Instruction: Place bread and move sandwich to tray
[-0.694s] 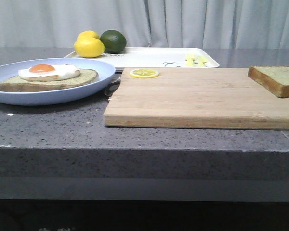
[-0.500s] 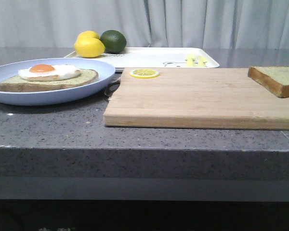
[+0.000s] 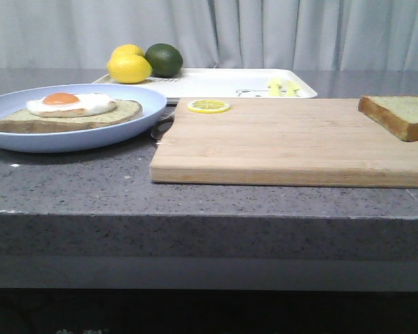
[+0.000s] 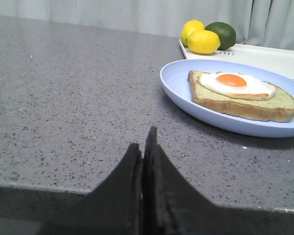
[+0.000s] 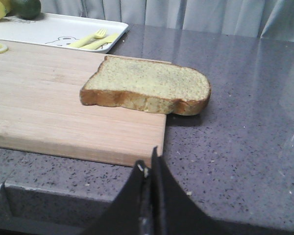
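Note:
The thick bread (image 3: 401,115) (image 5: 148,86) lies on the right end of the wooden cutting board (image 3: 285,142) (image 5: 49,93), overhanging its corner. On the light-blue plate (image 3: 70,136) (image 4: 186,98) at the left lies a slice with a fried egg (image 3: 70,104) (image 4: 237,84) on top. The white tray (image 3: 223,82) (image 5: 54,29) sits behind the board. My left gripper (image 4: 143,139) is shut and empty, near the counter's front edge, short of the plate. My right gripper (image 5: 148,164) is shut and empty, just in front of the board's corner below the bread. Neither gripper shows in the front view.
Two lemons (image 3: 129,66) and an avocado (image 3: 164,59) rest at the tray's left end. A lemon slice (image 3: 208,106) lies on the board's far left corner. Yellow cutlery (image 5: 90,40) lies on the tray. The grey counter (image 3: 70,181) drops off at its front edge.

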